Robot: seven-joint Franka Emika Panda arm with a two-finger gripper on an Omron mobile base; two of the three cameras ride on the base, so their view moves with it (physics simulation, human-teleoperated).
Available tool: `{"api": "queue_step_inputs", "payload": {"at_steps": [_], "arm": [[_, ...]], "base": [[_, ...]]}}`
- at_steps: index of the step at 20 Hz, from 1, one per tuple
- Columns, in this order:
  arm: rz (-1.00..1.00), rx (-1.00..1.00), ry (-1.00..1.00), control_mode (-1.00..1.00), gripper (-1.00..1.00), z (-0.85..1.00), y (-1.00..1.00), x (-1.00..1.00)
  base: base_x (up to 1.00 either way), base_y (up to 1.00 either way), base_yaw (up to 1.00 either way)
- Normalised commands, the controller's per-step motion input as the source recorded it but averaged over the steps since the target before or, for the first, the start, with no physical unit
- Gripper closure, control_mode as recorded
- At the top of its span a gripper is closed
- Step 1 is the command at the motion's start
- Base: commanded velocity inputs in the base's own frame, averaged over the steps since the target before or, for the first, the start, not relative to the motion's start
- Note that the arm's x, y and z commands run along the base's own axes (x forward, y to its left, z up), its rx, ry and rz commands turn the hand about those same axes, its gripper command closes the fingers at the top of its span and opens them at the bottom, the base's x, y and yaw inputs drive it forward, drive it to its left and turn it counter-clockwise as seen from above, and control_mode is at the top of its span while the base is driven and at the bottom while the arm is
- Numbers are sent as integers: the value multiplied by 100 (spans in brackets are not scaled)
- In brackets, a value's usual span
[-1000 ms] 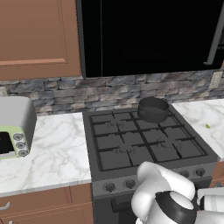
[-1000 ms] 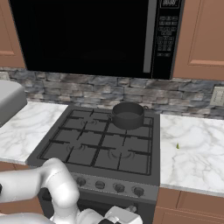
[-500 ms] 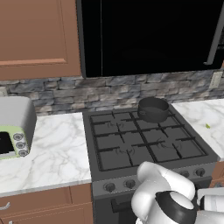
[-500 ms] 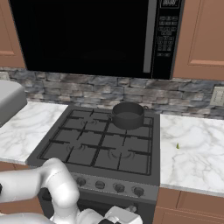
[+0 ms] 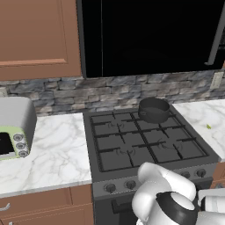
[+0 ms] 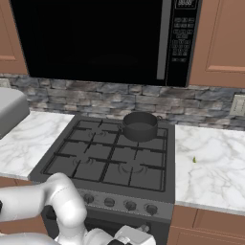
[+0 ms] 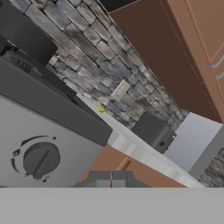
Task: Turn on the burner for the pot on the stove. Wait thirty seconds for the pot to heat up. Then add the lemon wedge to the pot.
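Step two, waiting for the pot to heat, was what I judged to be in hand: my gripper [image 7: 112, 178] sat at the bottom of the hand view, jaws pressed closed on nothing, low before the stove [image 5: 149, 145] front with a knob [image 7: 40, 160] at lower left. Next I would need to keep waiting, then fetch the lemon wedge for the pot. Both base views placed the pot [image 6: 139, 126] on the back right burner, upper centre of frame, and the lemon wedge [image 6: 194, 160] apart on the counter [image 6: 210, 167] at right. The hand view alone showed the knob's ridge up close; it showed the wedge [image 7: 101, 110] too, as a yellow speck.
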Motion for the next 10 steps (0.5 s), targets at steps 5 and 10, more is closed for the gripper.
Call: {"api": "queue_step_inputs", "payload": {"at_steps": [5, 10], "arm": [[0, 0, 0, -100, 100, 0, 0, 0], [0, 0, 0, -100, 100, 0, 0, 0]], "base": [[0, 0, 0], [0, 0, 0]]}}
